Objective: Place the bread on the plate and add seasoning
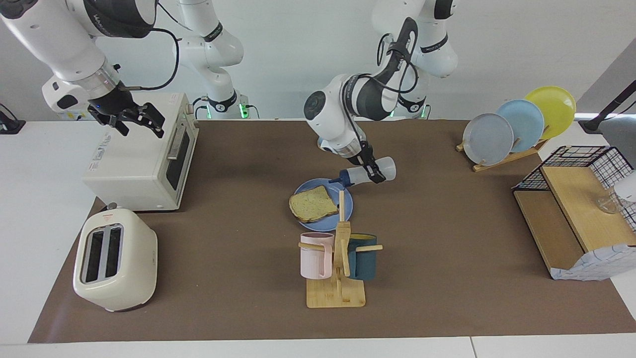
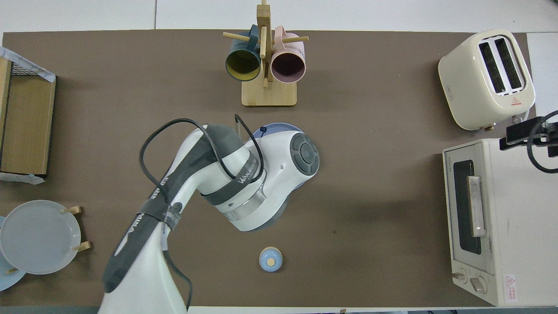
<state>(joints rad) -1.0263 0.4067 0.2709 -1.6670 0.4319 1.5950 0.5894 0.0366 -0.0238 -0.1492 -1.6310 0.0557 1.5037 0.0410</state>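
From across the desk I see the left tool [image 1: 371, 172] clamped on the seasoning [image 1: 366, 175], tipped cap-first over the plate [image 1: 348, 199] where the bread [image 1: 312, 204] lies, mid-desk. From overhead the left arm hides all three. The right tool [image 1: 133, 123] hangs with fingers apart over the toaster oven [image 1: 136, 164].

Lighting: bright, even, diffuse from above.
I see soft shadows under the toaster [image 1: 115, 259] and mug rack [image 1: 336, 263]; focus sharp throughout.

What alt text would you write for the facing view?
The left gripper holds the seasoning tilted over the plate, where the bread lies. The right gripper waits open over the toaster oven.
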